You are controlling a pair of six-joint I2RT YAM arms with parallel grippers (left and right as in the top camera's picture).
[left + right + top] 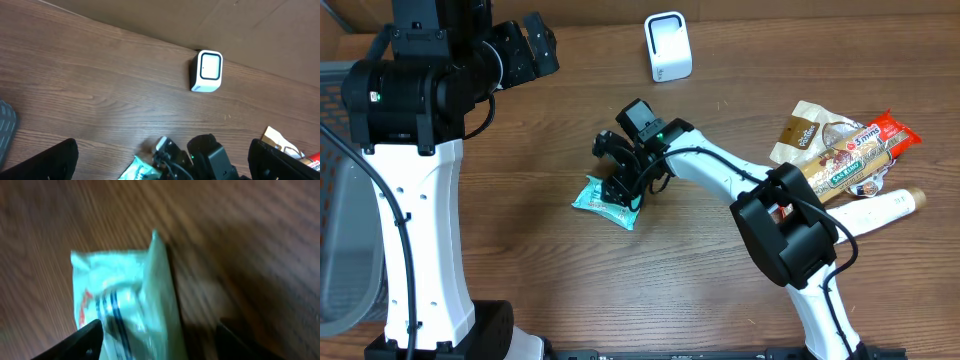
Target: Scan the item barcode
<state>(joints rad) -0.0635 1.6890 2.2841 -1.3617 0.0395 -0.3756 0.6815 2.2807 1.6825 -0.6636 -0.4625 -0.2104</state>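
Teal packet lay on the wood table near the middle, well apart from the white scanner, which stood by the far edge. My right gripper hung low over the packet's right end. Its fingers were spread to either side of the packet, one at the wrapper's edge and the other clear of it, so nothing was grasped. My left gripper sat high at the left, its fingers wide apart and empty. Other snacks lay heaped at the right.
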